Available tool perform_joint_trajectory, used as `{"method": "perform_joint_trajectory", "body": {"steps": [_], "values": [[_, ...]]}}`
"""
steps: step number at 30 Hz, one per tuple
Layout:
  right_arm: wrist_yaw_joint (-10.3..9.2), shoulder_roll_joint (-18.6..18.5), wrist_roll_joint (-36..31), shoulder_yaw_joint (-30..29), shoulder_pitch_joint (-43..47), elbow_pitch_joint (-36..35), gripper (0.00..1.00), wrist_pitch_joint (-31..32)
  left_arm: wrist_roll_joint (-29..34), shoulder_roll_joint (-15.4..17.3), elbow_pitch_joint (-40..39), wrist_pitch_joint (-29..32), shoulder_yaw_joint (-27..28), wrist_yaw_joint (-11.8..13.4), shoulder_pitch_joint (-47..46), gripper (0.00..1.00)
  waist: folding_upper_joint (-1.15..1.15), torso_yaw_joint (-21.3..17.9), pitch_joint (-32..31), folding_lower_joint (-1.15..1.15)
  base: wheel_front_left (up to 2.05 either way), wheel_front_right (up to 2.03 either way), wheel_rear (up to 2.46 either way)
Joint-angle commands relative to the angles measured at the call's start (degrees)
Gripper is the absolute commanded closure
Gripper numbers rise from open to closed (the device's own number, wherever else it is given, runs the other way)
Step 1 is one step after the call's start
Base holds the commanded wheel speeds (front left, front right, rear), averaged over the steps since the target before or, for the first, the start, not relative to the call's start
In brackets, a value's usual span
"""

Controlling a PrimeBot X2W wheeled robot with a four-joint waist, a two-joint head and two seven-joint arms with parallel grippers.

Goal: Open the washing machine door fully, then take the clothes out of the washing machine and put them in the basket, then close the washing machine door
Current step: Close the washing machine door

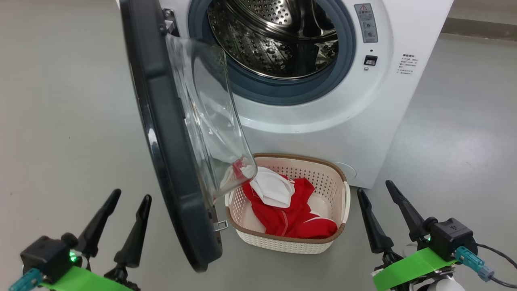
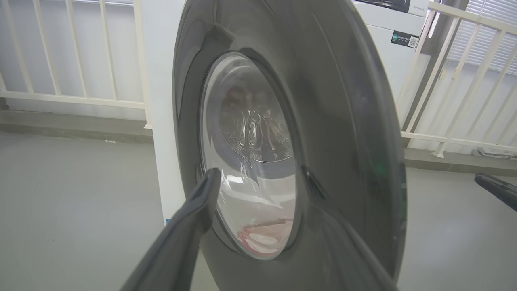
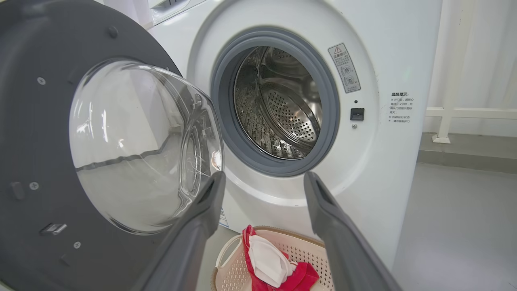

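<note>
L gripper (image 1: 132, 194) empty; clothes (image 1: 293, 218) in basket (image 1: 282, 245)

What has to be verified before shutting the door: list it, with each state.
1. Drum empty: ok, no cloth in the visible part.
2. Clothes in basket: ok.
3. Left tool open, empty: ok.
4. Right tool open, empty: ok.
5. Left tool faces the outer side of the door: ok.
6. Swing of the door clears the basket: cannot tell.
</note>
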Motion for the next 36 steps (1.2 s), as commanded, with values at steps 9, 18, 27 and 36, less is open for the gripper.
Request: {"method": "perform_joint_trajectory", "body": {"steps": [9, 18, 27, 36], "values": [[0.37, -0.3, 0.3, 1.4, -1.8, -1.6, 0.00, -0.4, 6.3, 0.5, -3.5, -1.7, 2.5, 1.8, 2.1, 0.00, 0.00, -0.1, 0.3, 0.00, 0.00, 0.00, 0.00], [0.37, -0.3, 0.4, 1.5, -1.8, -1.3, 0.00, -0.4, 6.9, -2.5, -3.7, -1.8, 3.1, 1.5, 4.6, 0.00, 0.00, -0.4, 0.0, 0.00, 0.00, 0.00, 0.00], [0.37, -0.3, 0.7, 1.6, -1.2, -1.3, 0.00, -0.4, 8.7, -3.7, -3.9, -1.8, 4.4, 1.7, 5.4, 0.00, 0.00, -0.1, -0.8, 0.00, 0.00, 0.00, 0.00], [0.37, -0.3, 0.8, 1.8, -1.0, -1.3, 0.00, -0.4, 10.1, -4.1, -3.7, -1.8, 4.8, 1.8, 5.8, 0.00, 0.00, 0.2, -1.1, 0.00, 0.00, 0.00, 0.00]]}}
